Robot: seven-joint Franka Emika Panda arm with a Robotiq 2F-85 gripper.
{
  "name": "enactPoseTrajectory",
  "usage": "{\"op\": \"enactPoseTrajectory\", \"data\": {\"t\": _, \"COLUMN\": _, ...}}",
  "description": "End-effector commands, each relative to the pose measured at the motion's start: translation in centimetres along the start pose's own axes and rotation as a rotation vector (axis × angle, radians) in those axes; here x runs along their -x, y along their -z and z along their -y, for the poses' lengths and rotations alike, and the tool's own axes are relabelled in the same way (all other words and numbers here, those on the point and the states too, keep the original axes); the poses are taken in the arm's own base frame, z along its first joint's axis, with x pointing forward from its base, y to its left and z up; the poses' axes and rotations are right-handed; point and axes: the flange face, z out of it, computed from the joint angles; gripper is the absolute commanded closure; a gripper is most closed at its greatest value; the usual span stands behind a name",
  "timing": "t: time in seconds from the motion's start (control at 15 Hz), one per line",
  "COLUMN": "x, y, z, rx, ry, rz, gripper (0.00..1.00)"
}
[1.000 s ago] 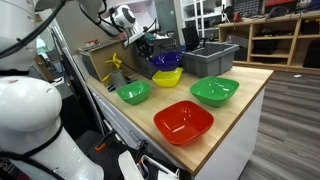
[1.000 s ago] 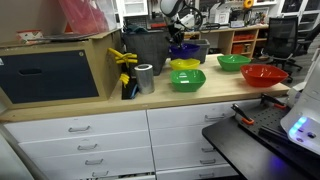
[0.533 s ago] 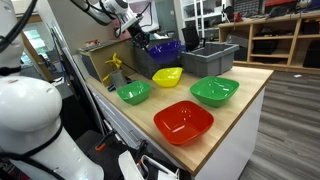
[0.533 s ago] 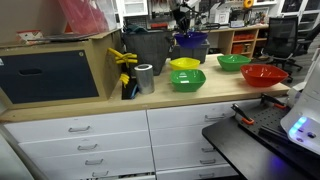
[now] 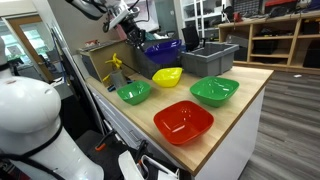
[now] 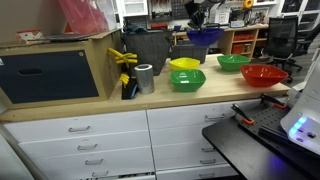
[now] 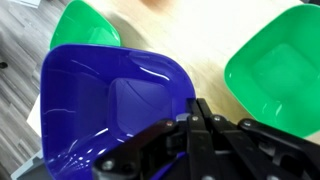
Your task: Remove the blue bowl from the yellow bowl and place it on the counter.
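My gripper [image 5: 140, 40] is shut on the rim of the blue bowl [image 5: 163, 48] and holds it in the air, well above the yellow bowl [image 5: 167, 77]. The yellow bowl sits empty on the wooden counter [image 5: 245, 85]. In an exterior view the blue bowl [image 6: 205, 37] hangs above and to the right of the yellow bowl [image 6: 185, 64]. In the wrist view the blue bowl [image 7: 100, 105] fills the left, with the fingers [image 7: 203, 120] pinched on its edge.
A small green bowl [image 5: 133, 93], a larger green bowl [image 5: 214, 91] and a red bowl [image 5: 184, 122] sit on the counter. A grey bin [image 5: 210, 57] stands at the back. A metal can [image 6: 145, 78] and yellow clamps [image 6: 125, 62] stand beside a wooden box.
My gripper has raised the blue bowl higher above the yellow bowl, carrying it a little sideways. The yellow bowl stays in place.
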Motion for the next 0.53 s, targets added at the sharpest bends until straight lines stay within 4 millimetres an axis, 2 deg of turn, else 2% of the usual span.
{"op": "enactPoseTrajectory", "data": {"t": 0.0, "x": 4.1, "y": -1.8, "z": 0.0, "rx": 0.006, "ry": -0.039, "rz": 0.055, "gripper": 0.99}}
{"op": "enactPoseTrajectory", "data": {"t": 0.47, "x": 7.7, "y": -7.9, "z": 1.1, "rx": 0.010, "ry": -0.070, "rz": 0.134, "gripper": 0.99}}
